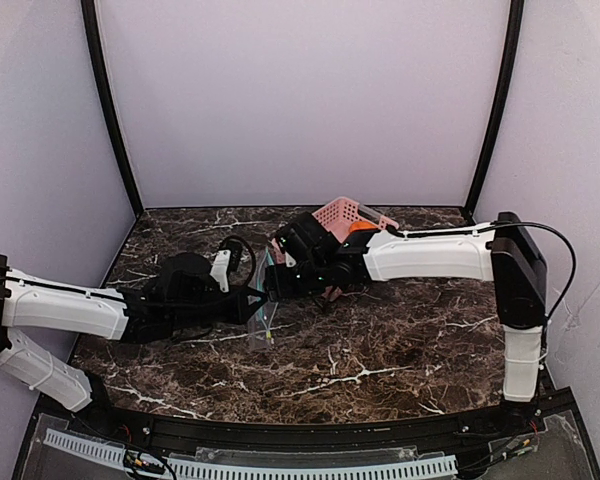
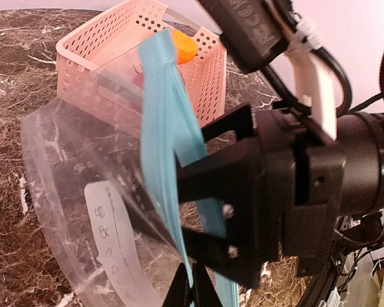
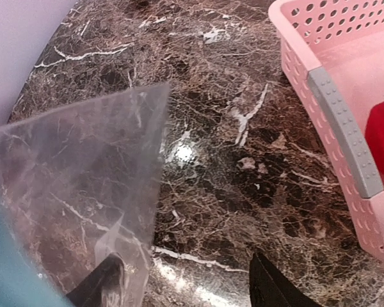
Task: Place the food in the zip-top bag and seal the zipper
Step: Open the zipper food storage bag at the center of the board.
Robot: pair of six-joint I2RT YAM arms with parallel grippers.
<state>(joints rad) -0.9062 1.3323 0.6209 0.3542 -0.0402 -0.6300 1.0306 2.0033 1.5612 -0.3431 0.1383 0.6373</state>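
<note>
left wrist view: zip-top bag point(image 2: 70, 192) stands on the tabletop point(image 1: 380, 350), looks empty, its zipper point(image 2: 163, 128) pinched in the left gripper point(image 2: 192, 291). right gripper point(image 3: 189, 291) is spread inside the bag's mouth. orange food point(image 2: 184, 46) and red food point(image 3: 383, 137) lie in the pink basket point(image 2: 96, 51): filling and sealing remain.

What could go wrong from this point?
1. The left end effector holds the bag only by a thin pinch on the zipper. A tug from the right end effector, jaws open inside the bag's mouth, might pull it free.
2. The orange food and red food lie in the basket. Fetching them likely means one arm letting go, and the bag could sag shut.
</note>
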